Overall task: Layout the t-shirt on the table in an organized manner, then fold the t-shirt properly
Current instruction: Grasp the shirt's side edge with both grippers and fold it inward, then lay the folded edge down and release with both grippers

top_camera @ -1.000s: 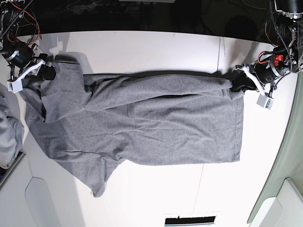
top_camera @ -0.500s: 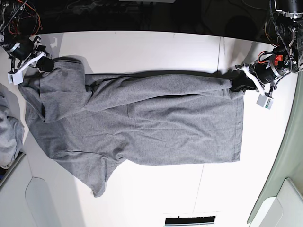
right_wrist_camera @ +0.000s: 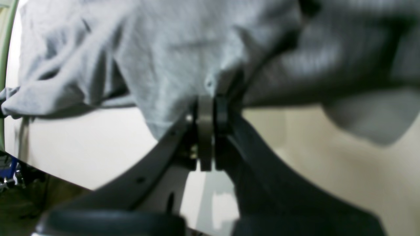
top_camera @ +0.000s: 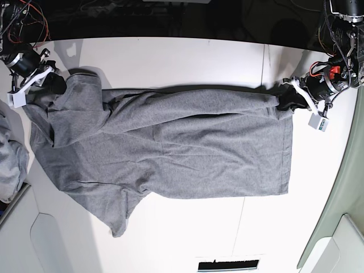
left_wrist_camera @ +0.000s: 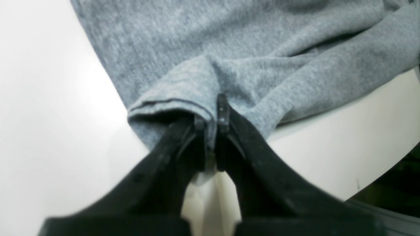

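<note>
The laying-out step looks to be in hand, not the folding; the t-shirt (top_camera: 170,148) lies spread across the white desk (top_camera: 170,57), stretched between the two arms, with its far edge doubled over into a long ridge running from one end effector to the other; the left end effector (left_wrist_camera: 211,123) has its jaws together, clamped on a hemmed corner of the cloth just ahead of its tips, and the shirt fans away in front of it; the right end effector (right_wrist_camera: 210,113) is likewise pinched on a bunch of fabric at the sleeve end, with loose cloth draped past it on either side; my judgement is that the next move calls for both arms to draw apart and carry that doubled edge outward, away from the shirt's body, so the ridge opens flat; the right wrist view is blurred, so which layer is caught there I cannot tell; a paler grey cloth pile (top_camera: 10,165) is cut off at the frame's edge.
</note>
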You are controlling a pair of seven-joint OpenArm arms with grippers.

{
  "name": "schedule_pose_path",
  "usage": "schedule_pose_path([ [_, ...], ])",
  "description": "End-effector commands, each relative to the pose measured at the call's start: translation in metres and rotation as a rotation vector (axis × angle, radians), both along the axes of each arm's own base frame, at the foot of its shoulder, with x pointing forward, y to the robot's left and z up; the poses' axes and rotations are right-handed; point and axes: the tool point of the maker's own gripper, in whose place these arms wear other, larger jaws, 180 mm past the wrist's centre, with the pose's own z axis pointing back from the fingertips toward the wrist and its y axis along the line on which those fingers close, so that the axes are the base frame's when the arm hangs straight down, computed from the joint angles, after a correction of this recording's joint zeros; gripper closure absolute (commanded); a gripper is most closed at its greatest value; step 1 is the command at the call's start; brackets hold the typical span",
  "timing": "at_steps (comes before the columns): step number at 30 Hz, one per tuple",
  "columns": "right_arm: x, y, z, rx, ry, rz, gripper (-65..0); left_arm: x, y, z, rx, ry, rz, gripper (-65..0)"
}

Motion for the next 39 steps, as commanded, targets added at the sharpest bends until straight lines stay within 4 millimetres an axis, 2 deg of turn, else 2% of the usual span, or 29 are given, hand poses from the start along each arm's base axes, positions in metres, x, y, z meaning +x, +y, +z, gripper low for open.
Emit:
schedule_pose_path([
  [1,0.013,-0.002,0.021,-0.009,-0.077,0.014,0.0,0.011,0.004,0.014,-0.006,-0.052,0.000,0.0],
  [5,0.038,0.007,0.055,-0.043,-0.194,0.047,0.0,0.013,0.006,0.015,-0.001,-0.057,0.000,0.0],
  [9,0.074,-0.002,0.075,-0.101,-0.281,0.032,0.0,0.014,0.006,0.017,-0.003,-0.069,0.003,0.0],
  [14,0.122,-0.012,0.081,-0.082,-0.310,-0.011,0.0,0.019,0.008,0.018,0.020,-0.081,-0.001,0.0],
  [17,0.140,-0.011,0.069,-0.064,-0.270,-0.013,0.0,0.027,0.008,0.024,0.019,-0.103,-0.001,0.0],
  [20,0.139,-0.004,0.052,-0.039,-0.216,-0.002,-1.1,0.037,0.010,0.029,0.043,-0.121,-0.008,0.0],
  [22,0.133,-0.003,0.047,-0.017,-0.194,-0.004,-13.1,0.041,0.011,0.032,0.053,-0.130,-0.011,0.0],
  [24,0.130,-0.003,0.050,0.005,-0.206,-0.016,-18.2,0.044,0.012,0.033,0.063,-0.135,-0.013,-0.9],
  [27,0.131,-0.005,0.059,0.018,-0.232,-0.026,-18.2,0.043,0.016,0.030,0.092,-0.125,-0.012,-9.1],
  [31,0.131,-0.005,0.064,0.010,-0.241,-0.020,-18.2,0.040,0.025,0.023,0.111,-0.095,0.011,-29.6],
  [32,0.131,-0.005,0.063,0.008,-0.236,-0.017,-18.2,0.038,0.029,0.020,0.116,-0.081,0.021,-31.7],
  [35,0.130,-0.005,0.063,0.008,-0.233,-0.016,-18.2,0.035,0.036,0.019,0.094,-0.039,0.057,-31.8],
  [39,0.128,-0.007,0.059,-0.008,-0.213,-0.010,-18.2,0.045,0.049,0.044,-0.025,-0.102,0.153,-31.8],
])
